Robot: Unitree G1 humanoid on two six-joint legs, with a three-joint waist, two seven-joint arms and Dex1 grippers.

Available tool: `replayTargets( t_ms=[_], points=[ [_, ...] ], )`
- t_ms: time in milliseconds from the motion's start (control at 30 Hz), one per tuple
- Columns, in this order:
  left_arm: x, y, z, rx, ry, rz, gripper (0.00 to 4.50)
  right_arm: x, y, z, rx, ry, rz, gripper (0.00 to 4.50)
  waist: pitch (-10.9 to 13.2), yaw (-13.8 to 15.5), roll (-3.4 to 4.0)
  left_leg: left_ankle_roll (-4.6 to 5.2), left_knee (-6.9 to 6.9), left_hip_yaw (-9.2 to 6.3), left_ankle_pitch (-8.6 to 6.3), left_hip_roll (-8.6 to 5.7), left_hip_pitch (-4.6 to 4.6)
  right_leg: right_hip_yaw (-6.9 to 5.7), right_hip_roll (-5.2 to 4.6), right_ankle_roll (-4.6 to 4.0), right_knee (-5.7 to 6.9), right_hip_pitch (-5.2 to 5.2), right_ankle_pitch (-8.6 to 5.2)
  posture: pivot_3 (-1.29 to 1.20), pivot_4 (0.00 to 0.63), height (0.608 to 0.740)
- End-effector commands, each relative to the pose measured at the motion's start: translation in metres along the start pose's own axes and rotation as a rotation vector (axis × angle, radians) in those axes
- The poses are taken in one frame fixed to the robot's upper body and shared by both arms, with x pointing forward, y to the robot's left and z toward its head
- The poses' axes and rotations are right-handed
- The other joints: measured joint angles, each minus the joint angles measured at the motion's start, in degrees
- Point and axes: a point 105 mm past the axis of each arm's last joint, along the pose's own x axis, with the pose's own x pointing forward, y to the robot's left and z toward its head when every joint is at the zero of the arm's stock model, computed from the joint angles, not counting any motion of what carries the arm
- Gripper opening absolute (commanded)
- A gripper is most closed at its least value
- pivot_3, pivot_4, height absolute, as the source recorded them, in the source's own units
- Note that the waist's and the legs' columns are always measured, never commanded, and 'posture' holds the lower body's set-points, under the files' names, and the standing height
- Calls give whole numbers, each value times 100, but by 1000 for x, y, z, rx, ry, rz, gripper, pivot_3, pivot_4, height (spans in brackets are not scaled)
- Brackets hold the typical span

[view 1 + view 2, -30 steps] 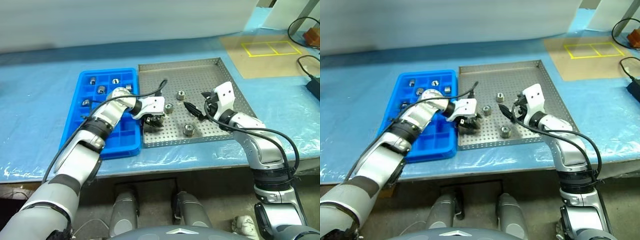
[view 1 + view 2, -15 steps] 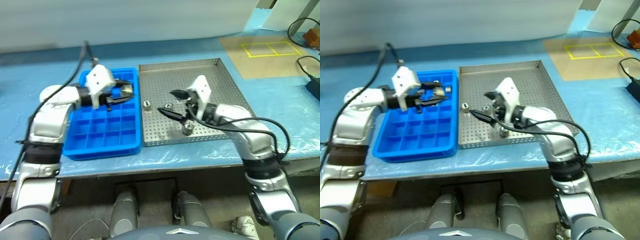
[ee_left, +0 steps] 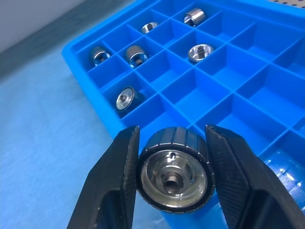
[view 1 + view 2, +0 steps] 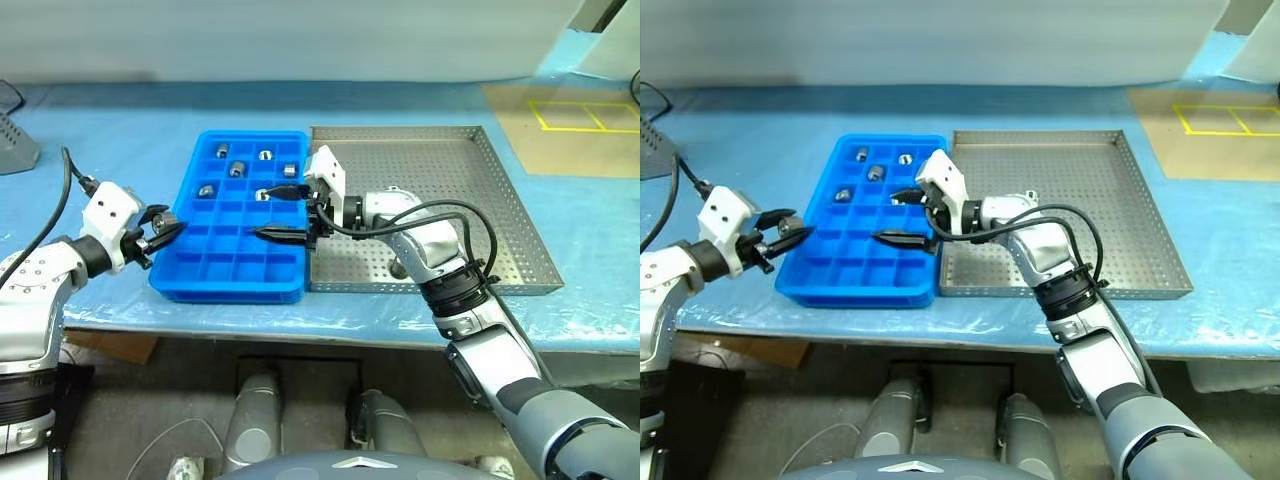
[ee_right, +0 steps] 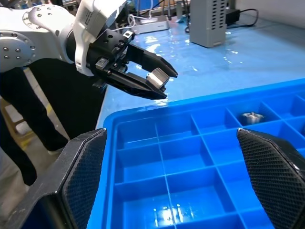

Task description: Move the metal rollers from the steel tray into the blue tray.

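The left claw (image 4: 160, 226), clamped on a metal roller (image 3: 174, 168), has swung out past the blue tray's (image 4: 232, 285) left edge while the right claw (image 4: 283, 211), jaws apart and empty, has crossed over the tray, but the steel tray (image 4: 520, 215) still holds a roller and more than one drop remains.

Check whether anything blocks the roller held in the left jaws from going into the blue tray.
The left gripper holds a roller just outside the blue tray's left edge. Only the low tray rim lies between them. The right gripper, open, hovers over the tray's right side, away from the empty near-left compartments.
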Motion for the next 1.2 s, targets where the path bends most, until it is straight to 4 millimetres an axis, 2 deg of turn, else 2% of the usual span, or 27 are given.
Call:
replayTargets(
  t_ms=[33,233,467,667,833,867,933,1200],
  points=[
    [-8,6,6,15,1,34,1852,4,3,14,-57,-28,28,4500,0,31,0,-4,-3,0,2,0,5,1,0,0,2,1,0,250,150,740],
    [2,-3,4,-23,-11,20,1852,2,1,12,-61,-18,14,4500,-2,38,-4,-15,-21,-2,9,-3,7,1,2,0,-3,-3,0,235,150,740],
    [11,-17,-9,-24,40,-54,1852,-2,-3,9,-59,-13,-27,4500,-3,22,-5,-16,-29,-1,10,-2,4,2,4,0,-9,-6,0,195,150,740],
    [13,-11,-16,-46,68,-27,1852,-5,-6,8,-62,-14,-58,4500,-3,11,-5,-19,-29,-1,13,0,6,2,6,0,-6,-6,0,178,150,740],
    [20,-14,-13,-27,65,-30,3543,-7,-8,8,-63,-16,-79,4500,-4,9,-6,-21,-28,-1,13,-2,6,2,6,0,-6,-6,0,158,150,740],
    [22,-15,-12,-21,64,-34,3864,-7,-8,8,-63,-16,-83,4500,-4,11,-6,-21,-28,-1,13,-3,6,2,5,0,-6,-5,0,158,150,740],
    [24,-15,-4,-17,42,-44,3864,-9,-9,8,-63,-16,-91,4500,-4,7,-7,-21,-28,-1,14,-3,6,2,5,0,-6,-5,0,150,150,740],
    [31,-23,51,-16,-141,-119,3864,-23,-16,4,-63,0,-145,4500,-6,4,-9,-40,-23,-1,26,-4,6,3,5,-1,0,-4,0,121,150,740]
  ],
)
